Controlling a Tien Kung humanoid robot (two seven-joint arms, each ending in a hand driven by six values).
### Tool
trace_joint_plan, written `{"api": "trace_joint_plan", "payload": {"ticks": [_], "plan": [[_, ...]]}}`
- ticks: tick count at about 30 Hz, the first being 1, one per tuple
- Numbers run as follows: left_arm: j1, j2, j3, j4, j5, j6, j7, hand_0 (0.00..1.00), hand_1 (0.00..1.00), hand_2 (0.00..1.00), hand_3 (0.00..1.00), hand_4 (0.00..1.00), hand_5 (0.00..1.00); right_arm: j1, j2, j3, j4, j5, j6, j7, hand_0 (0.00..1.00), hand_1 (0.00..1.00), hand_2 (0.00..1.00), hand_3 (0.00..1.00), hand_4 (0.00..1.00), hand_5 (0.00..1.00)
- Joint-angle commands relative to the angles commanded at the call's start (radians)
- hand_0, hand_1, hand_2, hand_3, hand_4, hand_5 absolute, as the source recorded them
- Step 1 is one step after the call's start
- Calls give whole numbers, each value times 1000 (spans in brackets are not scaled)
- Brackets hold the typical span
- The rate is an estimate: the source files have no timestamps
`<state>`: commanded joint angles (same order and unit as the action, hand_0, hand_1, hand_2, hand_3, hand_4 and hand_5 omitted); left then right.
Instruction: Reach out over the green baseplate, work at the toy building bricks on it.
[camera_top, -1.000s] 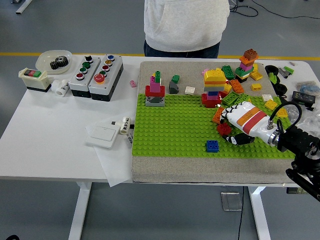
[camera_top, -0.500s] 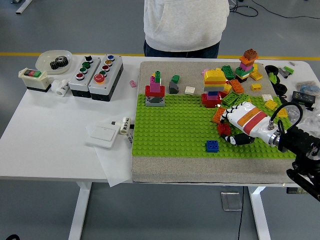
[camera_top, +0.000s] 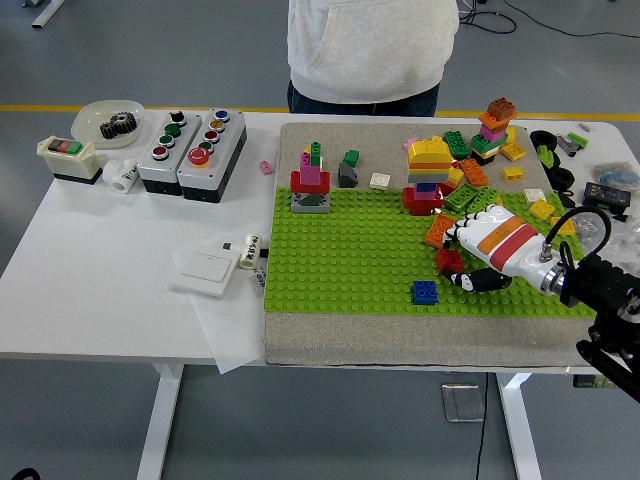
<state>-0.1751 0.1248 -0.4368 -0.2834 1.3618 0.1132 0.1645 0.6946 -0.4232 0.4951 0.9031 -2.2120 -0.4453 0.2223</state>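
Blue brick (camera_top: 424, 292): I see it nearest me, loose on the green baseplate (camera_top: 340, 262), just outside my fingertips on their open side. It looks small, stiff and light. I'd pinch its flat sides, not the studs.

Right hand (camera_top: 485, 248): it lies low over the baseplate's right part, fingers (camera_top: 459, 236) curled toward the red brick. I can't tell whether they grip it or only touch it.

Red brick (camera_top: 449, 260): it sits right at my fingertips, partly covered. I judge it hard, smooth plastic, liable to slip or skate if pushed from one side. Its long axis is too hidden to call.

Orange brick (camera_top: 436, 231): just beyond the fingertips, tilted, its long side slanting away from me.

Yellow-topped stack (camera_top: 428, 172): farther off, upright, long side across the table. I'd take it low, since the layers may pop apart.

Red-and-pink tower (camera_top: 311, 179): well clear of the fingers, standing upright.

Person (camera_top: 372, 50): at the far edge, hands not visible.

Left hand: out of view.
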Motion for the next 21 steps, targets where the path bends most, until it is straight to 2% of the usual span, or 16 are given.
{"api": "trace_joint_plan", "payload": {"ticks": [9,15,21], "plan": [[1,0,0,1,0,0,1,688,637,712,615,668,675,-18,-16,21,55,-7,-8,-1,295,476,558,512,645,542],[2,0,3,1,-3,1,1,688,638,712,615,668,675,-40,-38,46,126,-17,-9,-9,295,475,557,511,645,542],[3,0,3,2,-1,-1,3,689,638,711,615,668,675,-59,-57,66,170,-23,-4,-16,295,475,557,512,645,537]]}}
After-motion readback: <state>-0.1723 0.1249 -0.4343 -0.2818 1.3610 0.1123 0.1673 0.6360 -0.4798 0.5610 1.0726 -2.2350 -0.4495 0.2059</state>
